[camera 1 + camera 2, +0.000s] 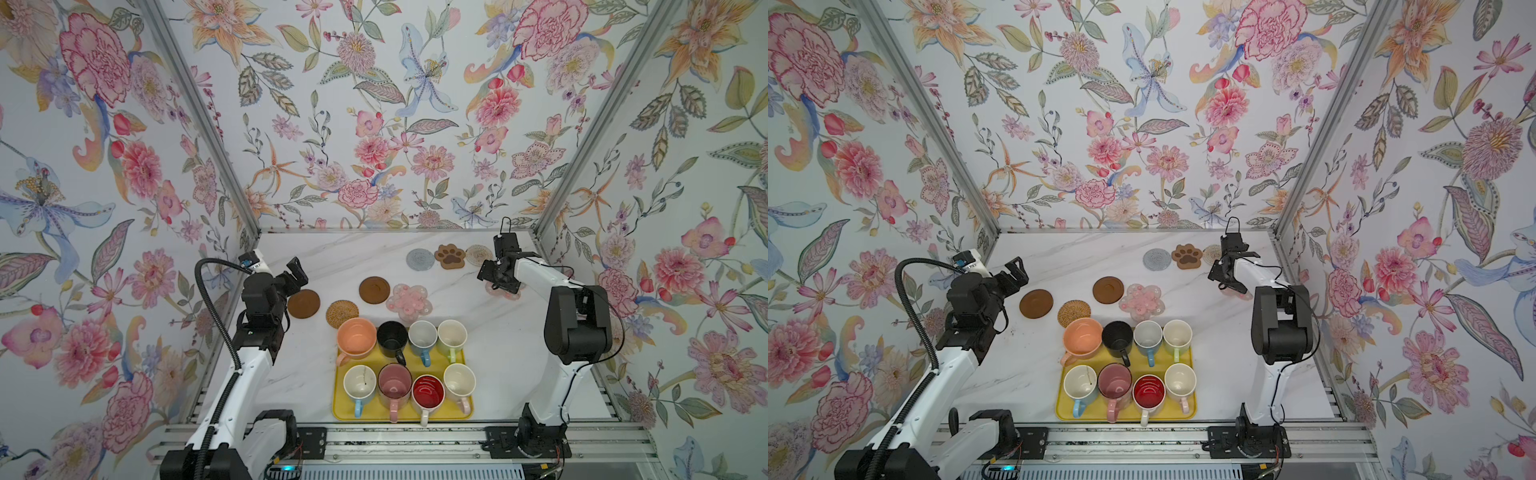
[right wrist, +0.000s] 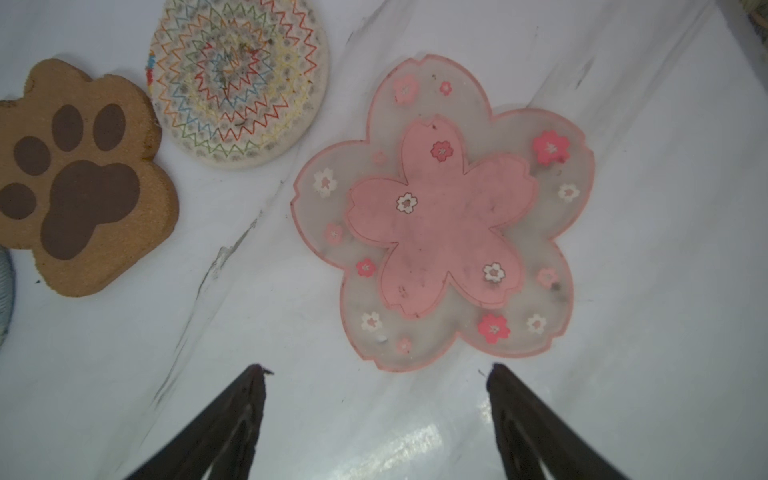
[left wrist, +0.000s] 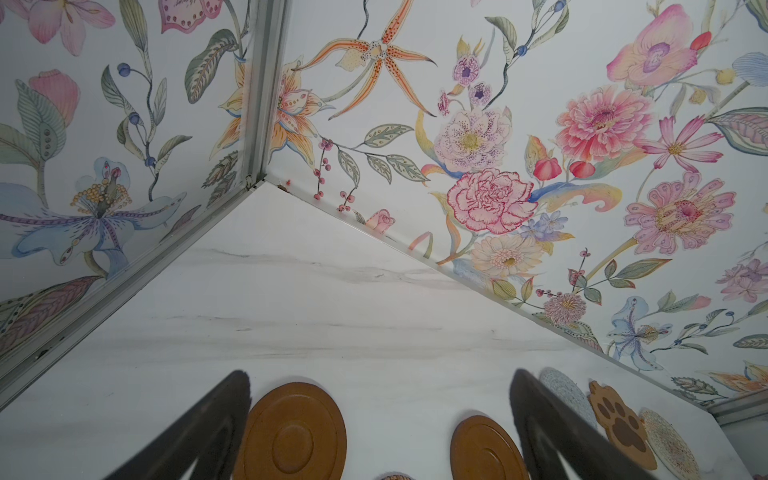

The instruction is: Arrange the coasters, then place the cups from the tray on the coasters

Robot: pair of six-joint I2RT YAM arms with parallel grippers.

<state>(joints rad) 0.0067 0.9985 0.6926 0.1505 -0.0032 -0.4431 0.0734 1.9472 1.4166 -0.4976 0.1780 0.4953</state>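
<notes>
Yellow and low-rimmed, the tray (image 1: 340, 409) sits at the near middle of the white marbled tabletop (image 1: 498, 365), carrying all eight cups in two rows of four. The far row has a wide peach cup (image 1: 356, 337), a black cup (image 1: 391, 334) and two white ones. The near row has a white one, a pink cup (image 1: 394, 380), a red-lined cup (image 1: 427, 391) and another white one.

Just beyond the tray, a brown disc (image 1: 304, 304), a rattan coaster (image 1: 342, 313), a second brown disc (image 1: 374, 290) and a pink flower coaster (image 1: 409, 300) lie flat, close together. Farther back on the right, a grey round coaster (image 1: 420, 259), a paw coaster (image 1: 450, 256) and a stitched round coaster (image 1: 478, 254) form a short row.

The left gripper (image 1: 298, 272) hovers over the tabletop beside the first brown disc, its fingers (image 3: 199, 432) spread wide and holding nothing. The right gripper (image 1: 494, 282) points down at a second flower coaster (image 2: 440, 224), which lies flat near the stitched round one. The right wrist view shows its fingers (image 2: 232, 415) apart and empty, with their tips at the coaster's edge.
</notes>
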